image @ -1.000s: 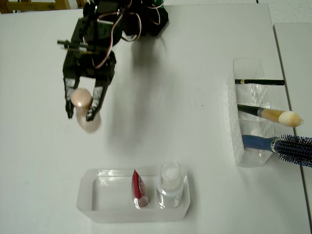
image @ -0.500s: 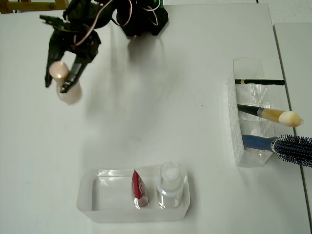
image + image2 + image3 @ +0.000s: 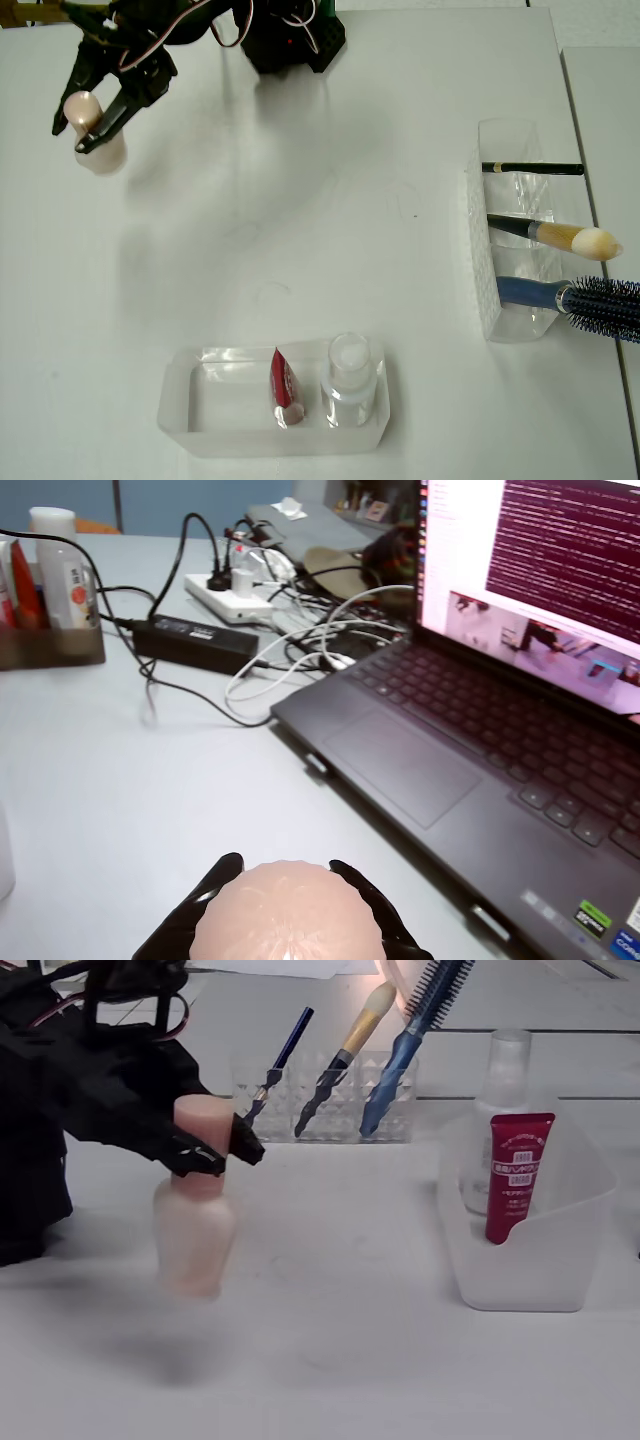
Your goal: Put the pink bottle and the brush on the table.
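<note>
The pink bottle (image 3: 105,158) hangs by its cap in my gripper (image 3: 72,136), which is shut on it over the far left part of the white table (image 3: 300,230). In the fixed view the pink bottle (image 3: 195,1235) floats upright a little above the table, its shadow beneath, with the gripper (image 3: 225,1155) around the cap. The wrist view looks onto the cap of the pink bottle (image 3: 285,920) between the black fingers (image 3: 200,905). The brush (image 3: 560,237) leans in a clear holder (image 3: 483,250) at the right; the brush (image 3: 355,1025) also stands out in the fixed view.
A thin black pencil (image 3: 530,168) and a blue hairbrush (image 3: 590,300) share the holder. A clear tray (image 3: 200,400) near the front holds a red sachet (image 3: 283,385) and a clear bottle (image 3: 350,375). The arm's base (image 3: 295,40) stands at the back. A laptop (image 3: 480,750) and cables lie beyond.
My gripper has carried the pink bottle from the left-centre of the table toward the far left corner, still shut on its cap.
</note>
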You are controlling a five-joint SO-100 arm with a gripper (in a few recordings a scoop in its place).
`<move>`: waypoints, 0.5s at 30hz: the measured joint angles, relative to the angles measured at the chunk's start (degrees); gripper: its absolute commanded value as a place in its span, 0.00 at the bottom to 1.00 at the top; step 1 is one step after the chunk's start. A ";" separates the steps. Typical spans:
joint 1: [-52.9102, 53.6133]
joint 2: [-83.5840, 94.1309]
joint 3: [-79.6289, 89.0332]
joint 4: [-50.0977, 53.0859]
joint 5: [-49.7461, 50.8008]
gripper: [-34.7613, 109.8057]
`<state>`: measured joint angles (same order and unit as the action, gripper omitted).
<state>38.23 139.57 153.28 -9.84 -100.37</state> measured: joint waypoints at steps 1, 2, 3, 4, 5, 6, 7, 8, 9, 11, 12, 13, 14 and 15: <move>0.35 0.09 0.79 -0.88 -0.26 0.24; 0.88 0.18 1.41 -1.76 -0.26 0.24; 1.76 0.18 2.37 -3.25 -0.88 0.24; 2.72 0.18 3.08 -4.48 -1.58 0.24; 3.69 0.18 4.04 -5.71 -2.02 0.24; 4.92 0.18 5.89 -7.56 -2.72 0.24; 5.80 0.18 7.21 -8.70 -3.16 0.24; 6.24 0.18 8.00 -9.49 -3.69 0.24; 6.59 0.18 8.44 -10.55 -4.04 0.24; 7.65 0.26 10.11 -13.62 -4.31 0.24; 8.44 0.26 11.07 -14.85 -4.39 0.24; 8.96 0.26 11.87 -15.73 -4.39 0.24; 9.40 0.18 12.57 -16.87 -4.39 0.24; 9.40 0.18 13.01 -17.84 -4.39 0.24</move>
<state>47.64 139.75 166.29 -27.69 -104.77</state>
